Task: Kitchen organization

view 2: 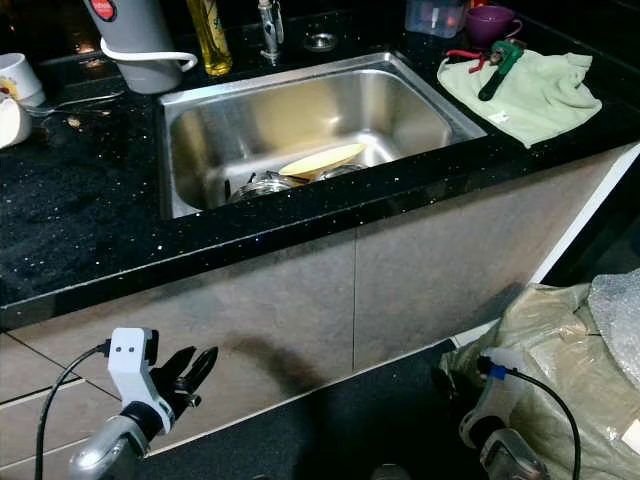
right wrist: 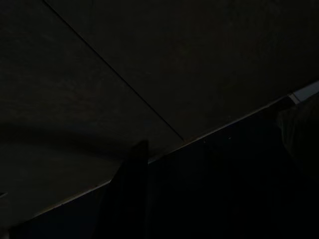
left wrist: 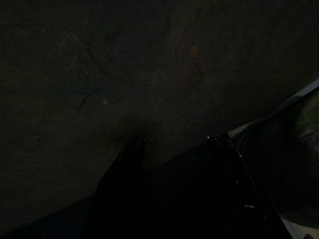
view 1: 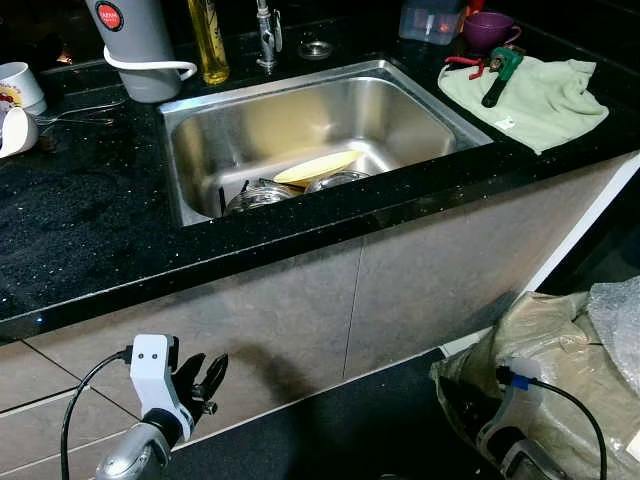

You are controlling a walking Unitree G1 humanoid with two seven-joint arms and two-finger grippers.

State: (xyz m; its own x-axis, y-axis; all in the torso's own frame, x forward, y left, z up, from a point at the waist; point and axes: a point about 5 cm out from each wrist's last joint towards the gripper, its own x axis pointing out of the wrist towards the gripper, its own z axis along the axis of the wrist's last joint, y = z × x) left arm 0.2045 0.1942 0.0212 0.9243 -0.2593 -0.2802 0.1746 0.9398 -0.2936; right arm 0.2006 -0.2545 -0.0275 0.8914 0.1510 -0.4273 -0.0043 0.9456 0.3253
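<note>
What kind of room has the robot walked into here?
Most likely a home kitchen: a steel sink holding dishes is set in a black countertop, with a faucet behind it and a green dish towel laid beside it.

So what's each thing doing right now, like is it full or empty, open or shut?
Stainless steel sink: dishes piled at its near end, no water visible.
Pale yellow plate: tilted, resting on the dishes.
Chrome tap: off.
Light green cloth: spread flat on the counter.
Green-handled tool: lying on the cloth.
Left claw: open, empty, hanging low.
</note>
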